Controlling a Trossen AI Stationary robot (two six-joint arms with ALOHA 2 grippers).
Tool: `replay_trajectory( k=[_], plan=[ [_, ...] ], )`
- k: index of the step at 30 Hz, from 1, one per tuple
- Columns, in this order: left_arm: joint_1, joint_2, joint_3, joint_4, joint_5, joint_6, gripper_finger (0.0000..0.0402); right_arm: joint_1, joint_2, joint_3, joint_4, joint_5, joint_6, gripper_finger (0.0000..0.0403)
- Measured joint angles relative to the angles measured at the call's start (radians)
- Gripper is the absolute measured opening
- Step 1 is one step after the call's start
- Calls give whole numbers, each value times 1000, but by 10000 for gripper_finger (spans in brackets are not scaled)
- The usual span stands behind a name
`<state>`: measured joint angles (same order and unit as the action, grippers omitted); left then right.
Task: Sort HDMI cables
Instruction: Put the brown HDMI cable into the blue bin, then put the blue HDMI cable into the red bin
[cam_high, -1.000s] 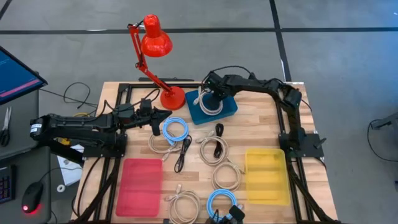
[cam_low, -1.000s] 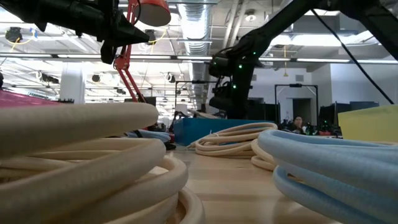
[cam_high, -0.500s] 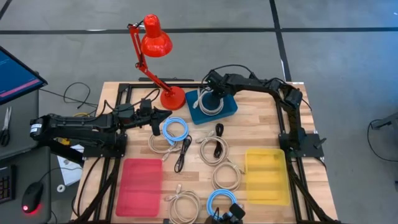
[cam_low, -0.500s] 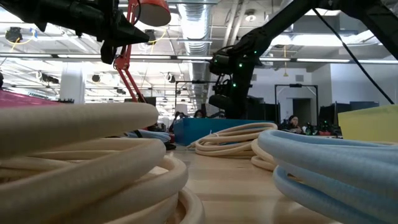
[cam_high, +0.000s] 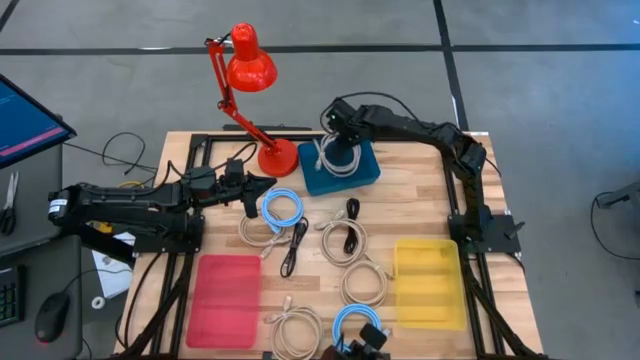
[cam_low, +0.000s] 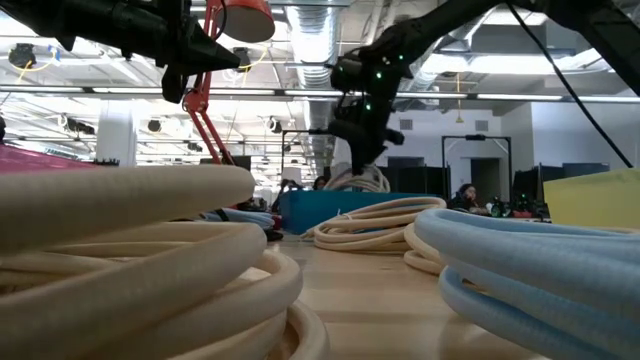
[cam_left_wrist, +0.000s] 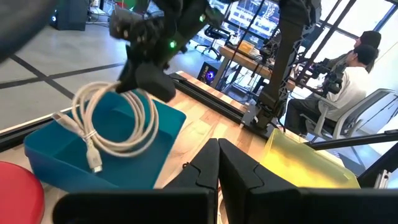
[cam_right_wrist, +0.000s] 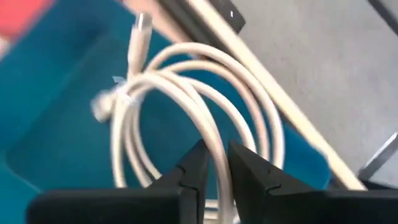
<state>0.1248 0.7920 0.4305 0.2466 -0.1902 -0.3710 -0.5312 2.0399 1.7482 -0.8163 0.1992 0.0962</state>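
Near desk edge: beige-white round cable coil (cam_high: 294, 326), light-blue round cable coil (cam_high: 356, 322). Flat red tray (cam_high: 225, 300) on left, yellow plastic bin (cam_high: 428, 282) on right. Mid-desk: more beige coils, thin black folded cable bundle (cam_high: 294, 246). Left gripper (cam_high: 262, 182) hovers near another light-blue coil (cam_high: 282, 208), fingers (cam_left_wrist: 205, 165) pressed together. Far: right gripper (cam_high: 338, 152) over teal-blue plastic bin (cam_high: 362, 172), fingers (cam_right_wrist: 193, 168) opening on lifted beige-white coiled cable (cam_left_wrist: 118, 121).

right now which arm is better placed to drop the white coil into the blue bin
Right. Its claw is opening on the white coil, hanging over the blue bin. The left claw hangs shut and empty near a light-blue coil.
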Motion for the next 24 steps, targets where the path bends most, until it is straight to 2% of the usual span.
replay_trajectory(
  k=[4,11,14,19,24],
  plan=[
    [0,0,0,0,0,0,6,0,0,48,-11,-46,-2,100],
    [0,0,0,-1,0,0,6,4,0,59,-91,-70,-39,219],
    [0,0,0,-2,0,0,6,15,-1,59,-109,-70,-74,255],
    [0,0,0,-5,0,24,6,39,-84,59,-111,-78,-80,259],
    [0,0,0,-7,0,34,6,89,-220,59,-104,-75,-54,223]
  ],
)
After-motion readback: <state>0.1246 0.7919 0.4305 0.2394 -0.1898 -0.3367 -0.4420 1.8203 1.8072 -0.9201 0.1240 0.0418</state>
